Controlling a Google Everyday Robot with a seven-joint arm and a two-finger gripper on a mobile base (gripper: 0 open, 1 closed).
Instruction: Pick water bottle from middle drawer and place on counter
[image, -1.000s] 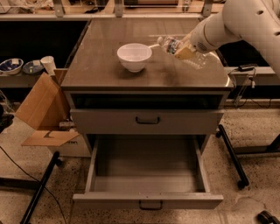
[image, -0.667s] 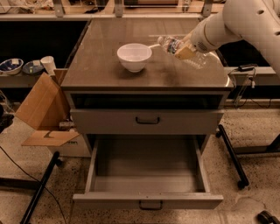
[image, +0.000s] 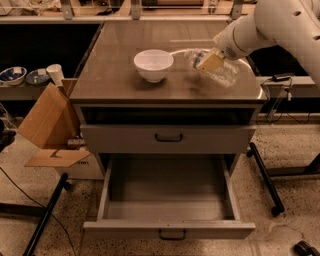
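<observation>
So the gripper (image: 210, 62) is hanging over the right side of the worktop (image: 120, 75), in the upper right of the frame. Its jaws are wide open over the water bottle (image: 226, 75). The bottle is tilted, with its capped end pointing up-left toward the white bowl (image: 153, 64) and its clear crinkled body sticking out down-right past the tan finger pad. It's down by the glossy surface, but I honestly can't tell whether it's touching the top or just hovering over it. The bowl is sitting upright near the middle of the worktop, just left of the bottle and apart from it.

The white arm (image: 282, 22) is coming in from the top right corner.

Down in the lower half of the frame the middle drawer (image: 169, 230) is standing pulled all the way out, showing its flat grey tray. Above it, the drawer with the taller front panel (image: 125, 139) is sitting closed.

Off to the left, a cardboard box (image: 42, 120) with its flaps open is leaning beside the cabinet. A paper cup (image: 54, 74) and a couple of small bowls (image: 12, 75) are sitting on a low shelf at the left edge.
</observation>
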